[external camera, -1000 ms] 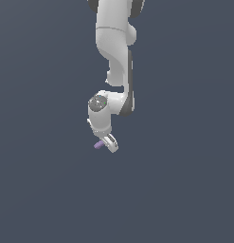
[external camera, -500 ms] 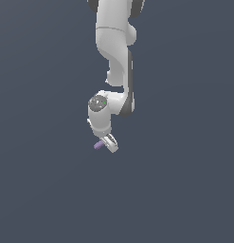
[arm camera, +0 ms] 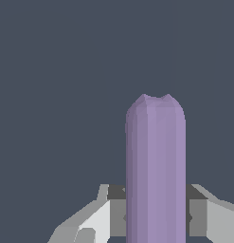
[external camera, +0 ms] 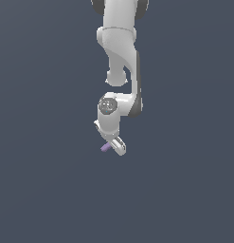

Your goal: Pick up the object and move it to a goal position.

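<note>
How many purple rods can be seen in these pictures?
1. The single rod sits between the fingers of the gripper, sticking out toward the exterior view's left. The wrist view shows the same rod close up. No other appears.

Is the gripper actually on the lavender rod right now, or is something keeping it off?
Yes, it looks that way: the gripper appears shut on the lavender rod, which sits between the jaws in the wrist view and sticks out beside them in the exterior view. Nothing else is visible near it.
</note>
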You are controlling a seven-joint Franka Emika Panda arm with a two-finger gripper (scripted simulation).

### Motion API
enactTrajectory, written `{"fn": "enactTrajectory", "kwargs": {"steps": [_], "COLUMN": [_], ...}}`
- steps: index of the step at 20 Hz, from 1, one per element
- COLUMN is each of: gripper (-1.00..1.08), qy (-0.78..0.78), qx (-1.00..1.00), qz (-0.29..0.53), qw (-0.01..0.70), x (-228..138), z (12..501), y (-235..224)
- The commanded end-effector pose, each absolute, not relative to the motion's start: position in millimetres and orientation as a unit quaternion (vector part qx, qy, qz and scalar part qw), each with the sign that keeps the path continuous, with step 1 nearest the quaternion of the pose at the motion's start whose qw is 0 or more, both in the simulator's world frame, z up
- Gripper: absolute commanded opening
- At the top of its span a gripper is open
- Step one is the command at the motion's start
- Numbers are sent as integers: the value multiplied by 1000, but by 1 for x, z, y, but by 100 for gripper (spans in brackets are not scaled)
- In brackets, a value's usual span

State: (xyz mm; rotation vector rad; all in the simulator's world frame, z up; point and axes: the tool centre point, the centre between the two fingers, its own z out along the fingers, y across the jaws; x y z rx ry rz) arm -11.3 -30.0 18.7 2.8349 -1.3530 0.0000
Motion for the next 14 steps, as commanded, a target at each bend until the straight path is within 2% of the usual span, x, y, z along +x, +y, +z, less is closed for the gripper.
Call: {"fn": "enactTrajectory", "kwargs": {"steps": [1,14], "gripper": [-100,-100], "qy": [-430,-430], "qx": [903,903], "qz": [0,0], "qw": [0,0], "x": [-3,53], "z": [21,32], "y": [-10,111]}}
